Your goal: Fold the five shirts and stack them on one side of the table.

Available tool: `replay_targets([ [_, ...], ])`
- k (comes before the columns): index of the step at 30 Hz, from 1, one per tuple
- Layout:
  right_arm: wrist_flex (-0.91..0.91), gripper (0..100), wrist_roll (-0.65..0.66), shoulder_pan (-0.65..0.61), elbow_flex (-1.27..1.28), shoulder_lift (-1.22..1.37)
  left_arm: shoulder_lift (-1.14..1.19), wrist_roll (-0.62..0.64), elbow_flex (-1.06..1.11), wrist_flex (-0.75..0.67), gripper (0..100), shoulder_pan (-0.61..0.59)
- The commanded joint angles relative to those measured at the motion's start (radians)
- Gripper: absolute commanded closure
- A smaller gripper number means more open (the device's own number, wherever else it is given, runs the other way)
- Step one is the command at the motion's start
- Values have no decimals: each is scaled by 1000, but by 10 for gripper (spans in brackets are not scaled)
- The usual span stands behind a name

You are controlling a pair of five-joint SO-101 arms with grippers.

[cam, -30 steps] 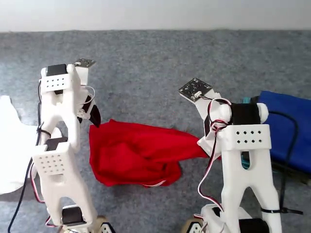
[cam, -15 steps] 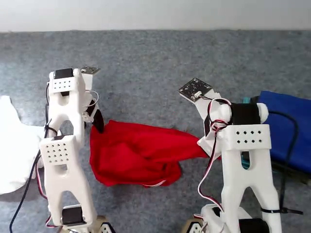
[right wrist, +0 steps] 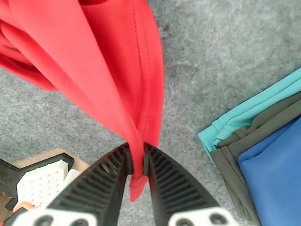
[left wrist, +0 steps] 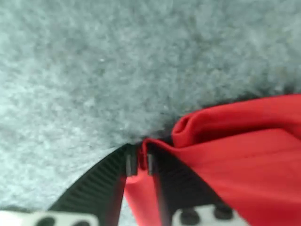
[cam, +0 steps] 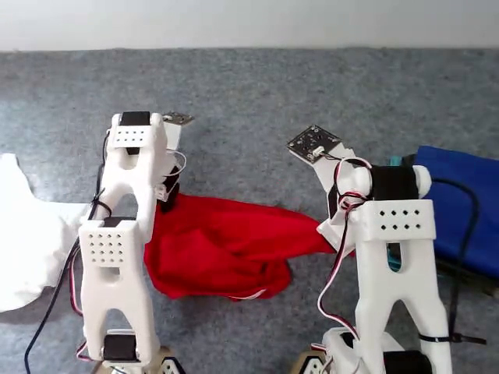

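A red shirt (cam: pixel 222 245) lies crumpled in the middle of the grey table between the two arms. My left gripper (left wrist: pixel 139 162) is shut on the red shirt's (left wrist: pixel 235 150) far left corner, right at the carpet; in the high view it sits at the left gripper (cam: pixel 168 195). My right gripper (right wrist: pixel 136 165) is shut on the red shirt's (right wrist: pixel 94 61) right edge, holding a hanging fold; its place in the high view is the right gripper (cam: pixel 331 226). A stack of folded shirts (cam: pixel 460 206), blue on top, lies at the right. A white shirt (cam: pixel 23 230) lies at the left edge.
The folded stack (right wrist: pixel 263 150) shows teal, dark grey and blue layers close beside my right gripper. The grey carpet (cam: pixel 249 101) at the far side of the table is bare. A white wall runs along the back.
My left arm swung rightward over the shirt's left corner and its gripper closed on the red cloth. The right arm and the shirt's right end stayed put.
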Motion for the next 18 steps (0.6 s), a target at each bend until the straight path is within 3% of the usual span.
replay_targets([
  [1, 10, 990, 2, 16, -3, -33, -34, -2, 38, 15, 987, 2],
  [10, 15, 990, 2, 16, -120, -88, -529, 120, 35, 15, 987, -12],
  [18, 8, 990, 6, 15, -322, -119, -1002, 114, 31, -25, 985, -29],
])
